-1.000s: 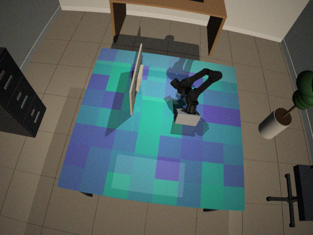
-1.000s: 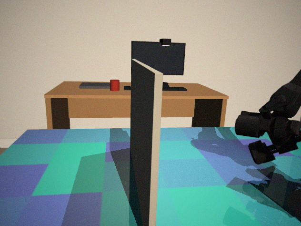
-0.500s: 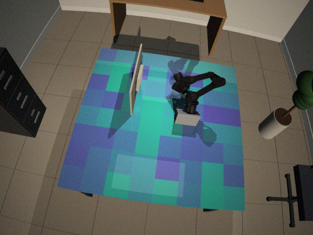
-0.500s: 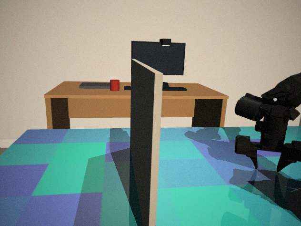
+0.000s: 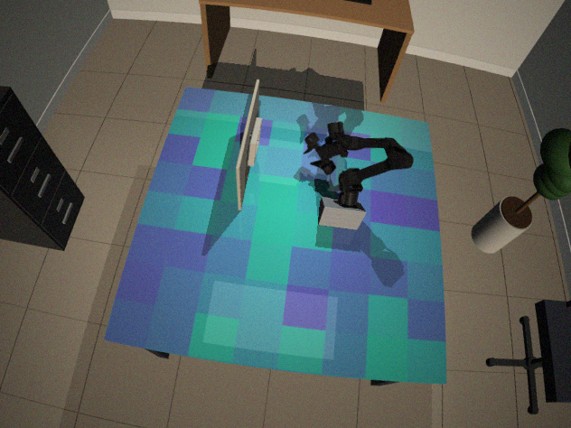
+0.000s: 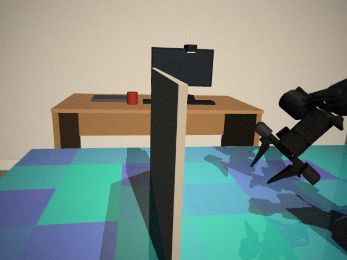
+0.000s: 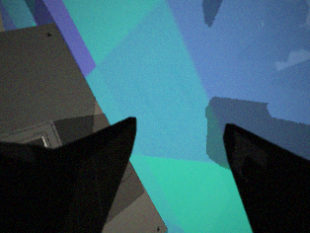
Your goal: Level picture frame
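The picture frame [image 5: 255, 142] is a pale, thin block on the right face of the upright wall panel [image 5: 244, 165] [image 6: 164, 145] [image 7: 30, 74]. In the wrist view, a corner of the frame [image 7: 51, 133] shows at the left edge, partly covered by a finger. The exterior camera sees the panel nearly edge-on and does not show the frame. The screw is hidden, and the frame's tilt cannot be told from these views. My gripper [image 5: 308, 158] [image 6: 259, 175] [image 7: 180, 127] is open and empty, right of the panel, clear of the frame, pointing down and toward the panel.
The arm stands on a pale block [image 5: 340, 217] on the patchwork-coloured table [image 5: 272, 216] [image 6: 84, 190]. A wooden desk [image 5: 304, 11] [image 6: 112, 123] with a monitor [image 6: 182, 65] and a red mug [image 6: 132, 97] stands beyond the table.
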Robot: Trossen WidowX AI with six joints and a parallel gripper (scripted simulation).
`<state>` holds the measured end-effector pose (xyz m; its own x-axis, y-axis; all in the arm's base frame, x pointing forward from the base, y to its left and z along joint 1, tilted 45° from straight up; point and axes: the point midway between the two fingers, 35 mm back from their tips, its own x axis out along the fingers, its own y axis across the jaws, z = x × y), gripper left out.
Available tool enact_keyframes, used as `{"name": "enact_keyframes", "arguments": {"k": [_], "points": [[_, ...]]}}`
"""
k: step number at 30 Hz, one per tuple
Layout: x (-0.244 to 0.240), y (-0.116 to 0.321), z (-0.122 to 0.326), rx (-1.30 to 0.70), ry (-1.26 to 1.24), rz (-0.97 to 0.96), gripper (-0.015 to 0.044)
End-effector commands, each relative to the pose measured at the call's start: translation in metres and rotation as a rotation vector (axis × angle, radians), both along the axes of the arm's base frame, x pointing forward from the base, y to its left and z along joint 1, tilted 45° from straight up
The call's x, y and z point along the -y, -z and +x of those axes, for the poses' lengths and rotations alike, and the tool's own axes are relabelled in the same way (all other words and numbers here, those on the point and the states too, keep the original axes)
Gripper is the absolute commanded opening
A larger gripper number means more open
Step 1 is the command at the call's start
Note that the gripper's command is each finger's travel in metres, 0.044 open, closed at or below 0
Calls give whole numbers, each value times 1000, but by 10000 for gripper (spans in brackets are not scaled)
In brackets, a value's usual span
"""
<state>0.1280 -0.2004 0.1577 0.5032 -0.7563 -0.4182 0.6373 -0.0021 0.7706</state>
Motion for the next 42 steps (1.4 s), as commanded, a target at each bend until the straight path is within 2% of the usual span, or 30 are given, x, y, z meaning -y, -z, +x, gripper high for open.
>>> {"name": "enact_keyframes", "arguments": {"k": [1,11,42], "points": [[-41,-65,35,216,-373,-156,260],[-116,-113,47,335,-821,-322,260],[-117,-114,47,336,-825,-324,260]]}}
